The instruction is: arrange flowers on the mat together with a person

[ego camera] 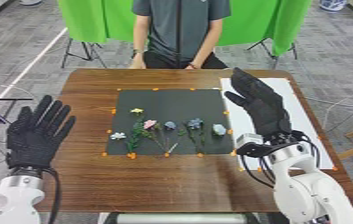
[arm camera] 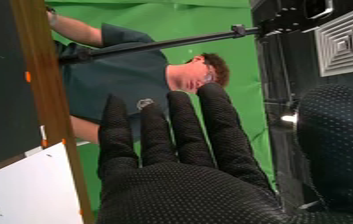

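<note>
My left hand is at the left of the table in the head view, fingers straight and spread, apart from the mat. Over the white sheet on the right is my right hand, open and holding nothing. The right wrist view has the same right hand with straight fingers and the thumb apart. On the dark mat lie a yellow flower, a white flower, a pink flower, a purple-grey flower, a blue flower and a pale flower, several with green stems.
A white sheet lies right of the mat on the wooden table. Orange markers line the mat's edges. A person sits at the table's far edge, hands near that edge, off the flowers. Green cloth hangs behind.
</note>
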`<state>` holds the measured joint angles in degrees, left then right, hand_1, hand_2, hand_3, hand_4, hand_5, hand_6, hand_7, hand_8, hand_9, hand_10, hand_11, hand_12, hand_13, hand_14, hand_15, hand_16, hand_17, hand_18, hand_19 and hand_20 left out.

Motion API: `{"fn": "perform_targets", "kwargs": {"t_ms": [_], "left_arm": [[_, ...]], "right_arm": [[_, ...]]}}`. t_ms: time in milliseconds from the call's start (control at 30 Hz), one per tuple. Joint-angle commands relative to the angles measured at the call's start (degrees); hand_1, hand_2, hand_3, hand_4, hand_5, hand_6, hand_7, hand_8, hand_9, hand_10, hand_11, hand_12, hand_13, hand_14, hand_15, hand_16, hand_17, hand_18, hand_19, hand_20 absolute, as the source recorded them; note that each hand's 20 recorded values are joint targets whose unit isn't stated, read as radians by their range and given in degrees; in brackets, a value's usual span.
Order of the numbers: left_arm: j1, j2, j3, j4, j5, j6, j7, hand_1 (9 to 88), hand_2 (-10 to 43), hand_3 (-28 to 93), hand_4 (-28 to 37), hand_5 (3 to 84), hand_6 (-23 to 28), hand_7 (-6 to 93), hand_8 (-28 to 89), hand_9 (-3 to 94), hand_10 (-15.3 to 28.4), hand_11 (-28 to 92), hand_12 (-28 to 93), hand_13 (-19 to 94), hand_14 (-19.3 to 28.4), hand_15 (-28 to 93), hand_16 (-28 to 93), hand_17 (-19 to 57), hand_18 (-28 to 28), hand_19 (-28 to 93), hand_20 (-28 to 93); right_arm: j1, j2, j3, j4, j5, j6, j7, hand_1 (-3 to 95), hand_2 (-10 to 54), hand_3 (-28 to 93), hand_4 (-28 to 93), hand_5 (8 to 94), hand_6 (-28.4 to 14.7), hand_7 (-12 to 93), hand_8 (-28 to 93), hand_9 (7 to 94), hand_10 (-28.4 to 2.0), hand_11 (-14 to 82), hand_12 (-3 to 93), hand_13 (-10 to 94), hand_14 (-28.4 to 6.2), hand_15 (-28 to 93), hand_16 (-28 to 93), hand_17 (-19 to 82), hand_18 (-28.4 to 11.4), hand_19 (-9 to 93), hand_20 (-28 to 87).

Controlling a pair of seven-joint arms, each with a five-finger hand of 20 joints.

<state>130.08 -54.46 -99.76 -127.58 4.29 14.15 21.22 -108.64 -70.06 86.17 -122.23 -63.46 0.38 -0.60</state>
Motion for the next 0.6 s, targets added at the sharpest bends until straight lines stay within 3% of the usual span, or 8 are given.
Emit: {"fn": "perform_targets", "kwargs": {"t_ms": [33, 167, 300, 600], "left_arm": [[1.6, -0.56, -0.88, -0.35, -0.44, -0.49, 0.84, 31.3, 15.9, 69, -28.3, 45.7, 6.6, 7.9, -9, 41.5, 13.0, 13, 9, 31, 12.0, 18, -4, -2.5, 12.5, 28, 13], [1.0, -0.52, -1.46, -0.17, -0.09, -0.40, 0.11, 31.1, 15.9, 69, -28.3, 45.7, 6.6, 7.9, -9, 41.5, 13.0, 13, 9, 31, 11.9, 18, -4, -2.5, 12.5, 28, 13], [1.0, -0.56, -2.40, -0.09, -0.09, -0.48, 0.49, 31.1, 15.9, 69, -28.3, 45.7, 6.7, 7.8, -9, 41.5, 13.1, 13, 9, 32, 11.9, 18, -4, -2.5, 12.5, 28, 13], [0.4, -0.44, -2.08, 0.45, 0.56, -1.61, 0.07, 31.0, 15.9, 69, -28.3, 45.8, 6.6, 7.7, -9, 41.6, 13.0, 13, 9, 32, 11.9, 18, -4, -2.5, 12.5, 28, 13]], "right_arm": [[0.4, 1.3, -0.8, 0.1, 0.1, 1.3, -1.9, 14.0, 12.2, 83, -27, 34.4, -6.0, 11, -12, 30.1, -13.2, 6.5, 6.6, 18, -8.2, 11, -2, 5, -12.7, 34, 6], [-0.5, 1.1, -0.7, -0.3, 0.3, 1.5, -2.4, 14.0, 12.0, 83, -27, 34.4, -5.9, 11, -12, 30.2, -13.2, 6.5, 6.7, 18, -8.2, 11, -2, 5, -12.9, 34, 6], [-0.9, 1.3, -1.1, -0.4, 0.4, 1.5, -2.7, 14.1, 12.0, 83, -27, 34.4, -5.9, 11, -12, 30.2, -13.1, 6.4, 6.7, 19, -8.2, 10, -1, 5, -13.2, 34, 7], [-0.6, 2.2, -1.1, -0.3, 0.3, 1.3, -4.2, 14.3, 11.8, 83, -27, 34.4, -5.8, 11, -12, 30.3, -13.0, 6.5, 6.8, 19, -8.2, 10, -1, 5, -13.6, 34, 7]]}}
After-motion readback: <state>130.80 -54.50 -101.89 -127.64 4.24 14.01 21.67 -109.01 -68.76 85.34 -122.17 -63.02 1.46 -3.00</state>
